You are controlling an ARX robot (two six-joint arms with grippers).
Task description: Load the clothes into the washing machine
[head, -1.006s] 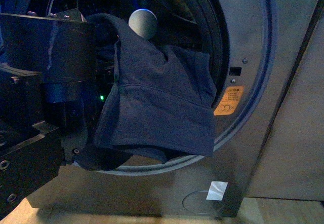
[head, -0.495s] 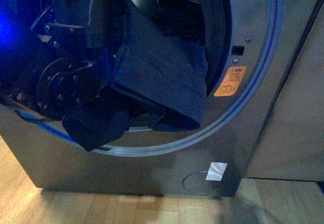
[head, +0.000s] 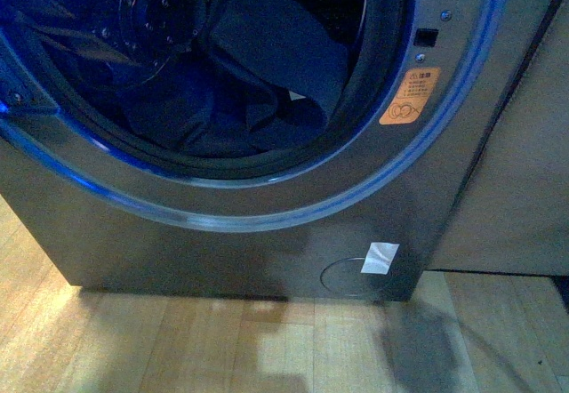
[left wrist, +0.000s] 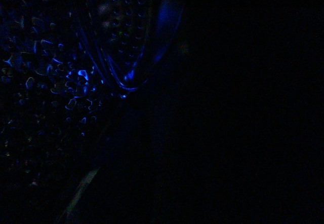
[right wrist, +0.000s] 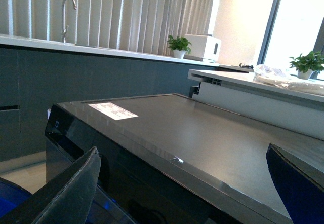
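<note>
The washing machine (head: 267, 251) is dark grey, and its round porthole is lit blue. The navy clothes (head: 276, 51) lie bunched inside the black gasket (head: 373, 73), fully within the opening. My left arm (head: 147, 11) reaches into the drum. Its gripper is hidden in the fabric and shut on the clothes. The left wrist view is dark. My right gripper (right wrist: 185, 193) is open and empty, its fingers (right wrist: 71, 193) spread wide above the front edge of the machine's flat grey top (right wrist: 202, 133).
An orange warning sticker (head: 411, 95) sits right of the porthole, with a white tape patch (head: 380, 257) below it. A plain grey-brown panel (head: 520, 144) stands at the right. The floor (head: 222, 340) is wooden. Behind the machine are a counter with a tap (right wrist: 68, 3) and potted plants (right wrist: 178, 45).
My left arm has moved up and deeper into the drum with the clothes. The garment that hung over the lower rim now lies inside the gasket.
</note>
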